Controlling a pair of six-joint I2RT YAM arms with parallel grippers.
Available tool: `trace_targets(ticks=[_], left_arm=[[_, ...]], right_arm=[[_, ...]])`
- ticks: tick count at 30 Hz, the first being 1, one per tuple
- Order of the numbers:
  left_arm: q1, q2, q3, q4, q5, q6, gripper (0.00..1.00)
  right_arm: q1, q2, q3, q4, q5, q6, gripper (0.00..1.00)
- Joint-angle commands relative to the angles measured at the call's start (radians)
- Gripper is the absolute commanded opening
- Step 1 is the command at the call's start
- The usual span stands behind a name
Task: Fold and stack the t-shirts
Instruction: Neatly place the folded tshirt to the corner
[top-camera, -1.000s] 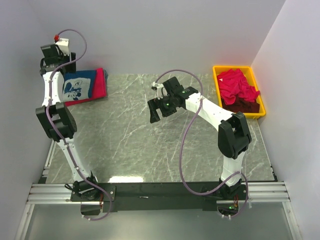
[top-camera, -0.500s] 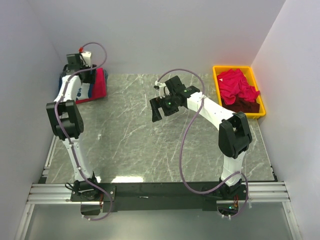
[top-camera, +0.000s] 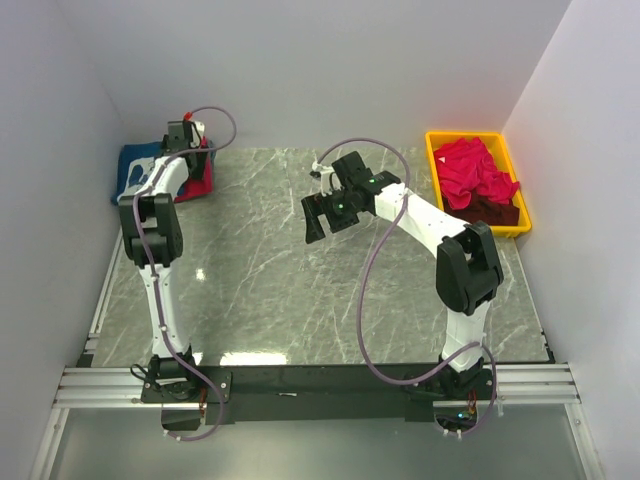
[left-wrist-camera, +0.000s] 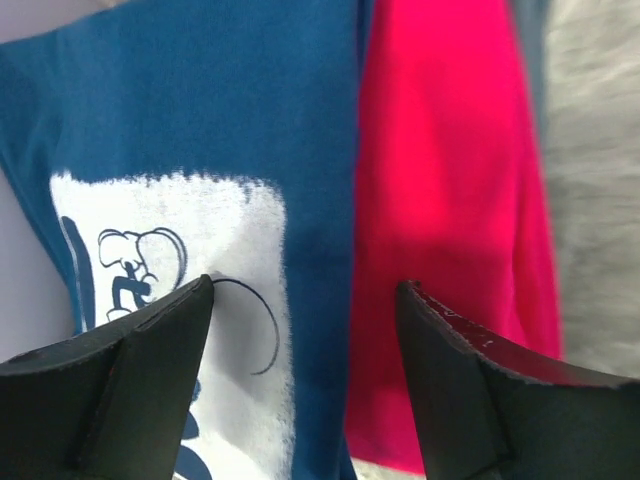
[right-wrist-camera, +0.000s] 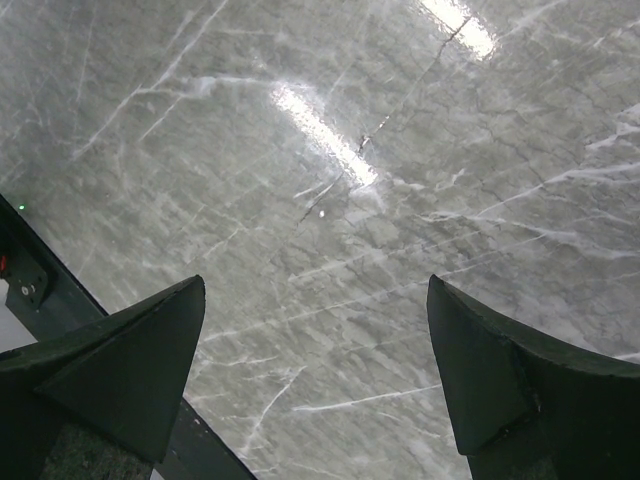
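Marble surface (top-camera: 300, 300): our left end effector (left-wrist-camera: 305, 288) and right end effector (right-wrist-camera: 315, 285) both gape wide, empty. Those shirts (top-camera: 475, 170) in the bin (top-camera: 433, 150) look floppy and light; we'd pinch a raised fold.

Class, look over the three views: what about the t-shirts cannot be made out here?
- Top view: the left arm covers part of the navy t-shirt and red-pink t-shirt, hiding how they are stacked.
- Left wrist view: the white print is cut off by the bottom edge and the left gripper.
- Top view: the maroon t-shirt lies partly under the red-pink heap in the yellow bin; heap's count unclear.
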Motion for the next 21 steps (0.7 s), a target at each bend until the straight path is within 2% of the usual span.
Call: trace_targets(ticks=[1, 5, 8, 13, 21], left_arm=[[-0.002, 0.011, 0.06, 0.056, -0.112, 0.048, 0.77], [0.002, 0.015, 0.064, 0.082, -0.135, 0.063, 0.7], [0.006, 0.002, 0.068, 0.077, -0.123, 0.062, 0.68], [0.01, -0.029, 0.071, 0.071, -0.111, 0.08, 0.68], [0.015, 0.031, 0.133, 0.021, -0.111, 0.106, 0.69]], right_arm=[[-0.009, 0.007, 0.019, 0.01, -0.022, 0.012, 0.98], [-0.011, 0.003, 0.016, 0.011, -0.03, 0.014, 0.98], [-0.011, -0.004, 0.01, 0.014, -0.032, 0.014, 0.98], [-0.011, -0.011, -0.002, 0.022, -0.041, 0.015, 0.98], [-0.011, 0.001, 0.015, 0.014, -0.044, 0.02, 0.98]])
